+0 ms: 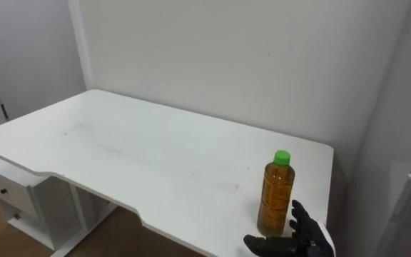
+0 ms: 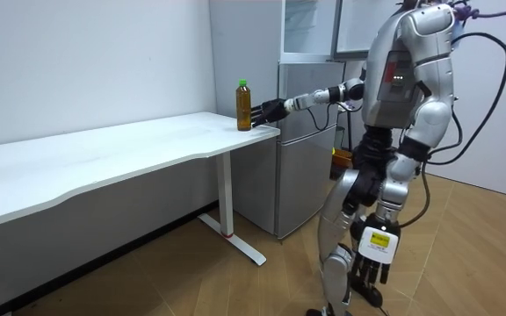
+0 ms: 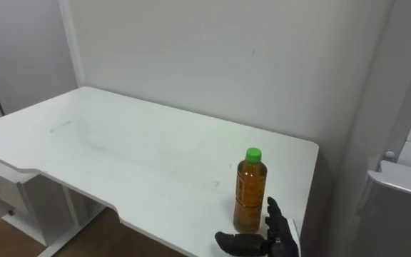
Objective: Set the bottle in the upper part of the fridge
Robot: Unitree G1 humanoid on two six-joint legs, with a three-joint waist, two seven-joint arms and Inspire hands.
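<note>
1. Room view places the robot standing by the fridge (image 2: pixel 310 140), its right arm stretched out to the corner of the white table (image 2: pixel 104 167).
2. Task progress: early. The bottle (image 1: pixel 276 196) stands upright on the table, green cap on, at the right end and towards the near edge. It is not lifted and not yet in the fridge.
3. The right hand (image 1: pixel 300 239) lies low at the bottle's base, fingers spread and thumb held out. It is just beside the bottle, and no grip is closed round it. Whether it touches cannot be told.
4. The left hand (image 2: pixel 413 149) hangs low at the robot's side, and it is open.
5. Remaining, in my judgement: close on the bottle, lift it, carry it right and up to the upper compartment (image 2: pixel 308 26), place it, and let go. That compartment looks open, though this is uncertain.
6. Edges: the bottle is near both the right edge and the near edge, so a sideways nudge could tip it off.
7. Open room: the tabletop to the left and far side is bare, and the wall (image 1: pixel 227 57) stands well behind. The fridge is close on the right — the carry path there is tight.
</note>
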